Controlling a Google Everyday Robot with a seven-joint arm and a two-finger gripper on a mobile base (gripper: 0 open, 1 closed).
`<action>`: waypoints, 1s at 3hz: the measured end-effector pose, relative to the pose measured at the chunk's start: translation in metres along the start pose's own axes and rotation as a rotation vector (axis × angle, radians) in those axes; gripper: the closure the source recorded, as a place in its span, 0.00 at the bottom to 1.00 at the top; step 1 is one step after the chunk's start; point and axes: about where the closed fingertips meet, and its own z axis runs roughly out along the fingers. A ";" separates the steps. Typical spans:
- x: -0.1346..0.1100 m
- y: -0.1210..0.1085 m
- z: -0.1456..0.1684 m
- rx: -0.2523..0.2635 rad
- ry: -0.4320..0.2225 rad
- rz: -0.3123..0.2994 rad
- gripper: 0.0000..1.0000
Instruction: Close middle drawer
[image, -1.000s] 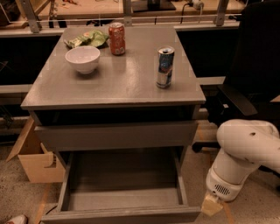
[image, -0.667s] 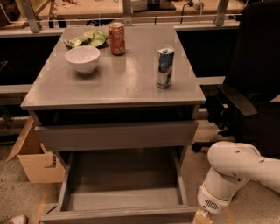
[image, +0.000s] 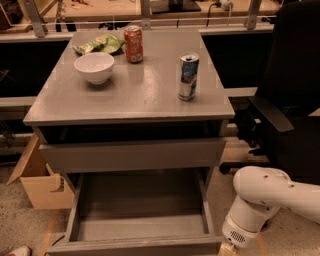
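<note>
The middle drawer (image: 140, 207) of the grey cabinet (image: 132, 155) is pulled far out, showing a plain empty grey box interior; its front panel (image: 135, 246) lies along the bottom edge of the view. My white arm comes in from the lower right. My gripper (image: 228, 249) is at the bottom edge, right beside the drawer's front right corner, and mostly cut off by the frame.
On the cabinet top stand a white bowl (image: 94, 66), a red can (image: 133, 43), a blue and silver can (image: 188, 76) and a green bag (image: 100, 44). A black office chair (image: 287, 100) stands at the right. A cardboard box (image: 42, 185) sits at the left.
My arm has moved left and down, bringing the gripper closer to the drawer's front right corner. The drawer has not moved.
</note>
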 end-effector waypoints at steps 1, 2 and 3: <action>-0.008 -0.005 0.032 -0.050 -0.004 -0.002 1.00; -0.018 -0.009 0.063 -0.085 -0.038 -0.002 1.00; -0.029 -0.014 0.087 -0.090 -0.093 0.001 1.00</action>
